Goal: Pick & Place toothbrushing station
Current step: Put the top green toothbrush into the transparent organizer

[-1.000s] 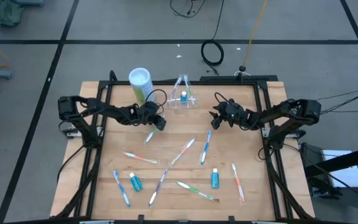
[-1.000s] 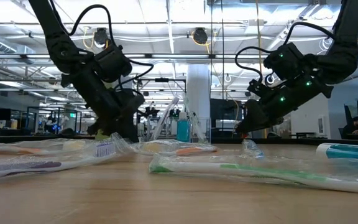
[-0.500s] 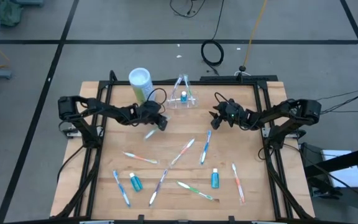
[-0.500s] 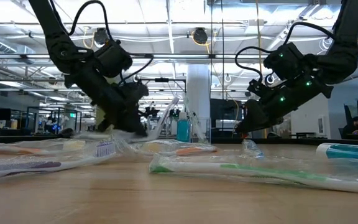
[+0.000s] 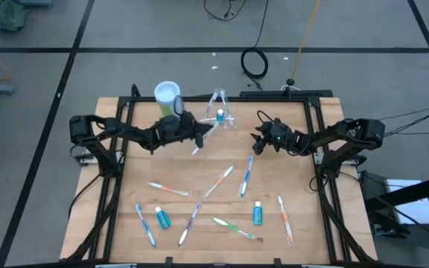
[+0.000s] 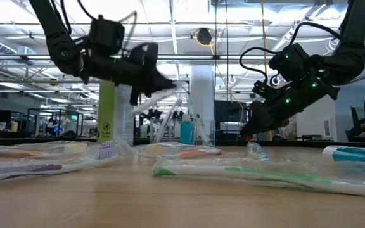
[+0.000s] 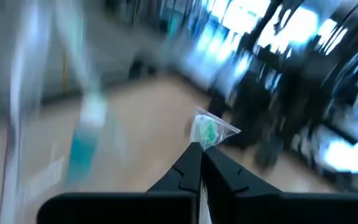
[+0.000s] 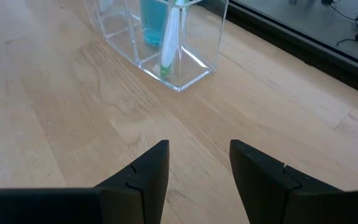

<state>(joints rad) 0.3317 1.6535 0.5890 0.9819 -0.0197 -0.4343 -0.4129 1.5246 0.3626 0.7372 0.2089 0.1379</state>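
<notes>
The toothbrushing station (image 5: 218, 117) sits at the upper middle of the bench (image 5: 125, 223) in the high view, just right of the green canister (image 5: 168, 97). It is a clear plastic holder with thin walls, so it is probably light, stiff and slick, and likely to slide or tip if nudged. A rim or a dividing wall looks like the best place to pinch; its flat faces would likely offer little grip. In the right wrist view it shows as an open-topped box (image 8: 166, 46) holding a blue tube and a brush standing on end. Its long axis seems to run left to right across the high view, with the openings facing up.

The left claw (image 5: 196, 135) hangs just lower left of the holder, its fingers pressed together on a wrapped toothbrush (image 5: 208, 134). The left wrist view shows the wrapper's green-tinted tip (image 7: 209, 130) poking out past the closed fingertips. In the high view the brush slants up and to the right, toward the holder.

The right claw (image 5: 260, 143) waits at centre right, well apart from the holder, fingers spread and empty.
</notes>
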